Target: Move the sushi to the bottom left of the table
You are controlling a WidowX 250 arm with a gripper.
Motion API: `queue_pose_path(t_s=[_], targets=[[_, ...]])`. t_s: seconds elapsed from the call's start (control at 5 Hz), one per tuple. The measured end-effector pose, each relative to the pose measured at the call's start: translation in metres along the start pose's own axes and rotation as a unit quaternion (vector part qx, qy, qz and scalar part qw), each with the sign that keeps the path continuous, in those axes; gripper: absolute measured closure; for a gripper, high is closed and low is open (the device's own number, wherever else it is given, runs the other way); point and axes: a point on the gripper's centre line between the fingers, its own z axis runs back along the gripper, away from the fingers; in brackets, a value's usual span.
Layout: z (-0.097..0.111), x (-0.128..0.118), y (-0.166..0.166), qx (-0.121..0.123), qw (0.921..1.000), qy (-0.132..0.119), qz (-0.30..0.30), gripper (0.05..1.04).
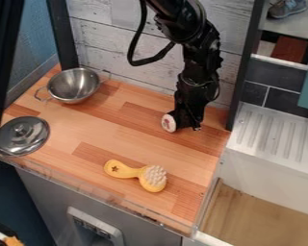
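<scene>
Spread under the yellow brush [124, 170] and out past it on all sides: a wooden table [111, 129]. Hanging down beyond the brush, a little to its right: the black arm [200, 62], ending in a gripper [185, 122] low over the wood. Far behind and left of the brush: a metal pot [73, 85]. Well to the left of the brush, slightly behind: a metal lid [23, 136].

Smallest of all, the sushi [169, 123]: behind the brush and slightly right, against the left side of the gripper, pale round face turned sideways. Cannot tell the state of the jaws: perhaps pinching the sushi, perhaps only beside it. Not lifted, still touching wood.

Looks like a toy piece, so probably light and fairly firm, hardly fragile. Could roll if let go on its curved side. Best taken across the round wall, low and centred, with modest pressure. Next, judging by the task: secure it, carry it left of the brush towards the front corner, avoid clipping the lid, lower gently.
</scene>
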Motion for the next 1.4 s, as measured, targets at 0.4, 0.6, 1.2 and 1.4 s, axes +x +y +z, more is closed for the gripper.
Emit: queue_pose_path(t_s=[0.4,0.6,1.2,1.4], targets=[[0.038,-0.02,0.019,0.055,0.9964,0.038,0.052,0.736],[0.059,-0.044,0.019,0.079,0.9921,0.05,0.084,0.736],[0.051,-0.157,0.019,0.062,0.9683,0.094,0.223,0.736],[0.047,-0.174,0.018,0.057,0.963,0.101,0.243,0.736]])
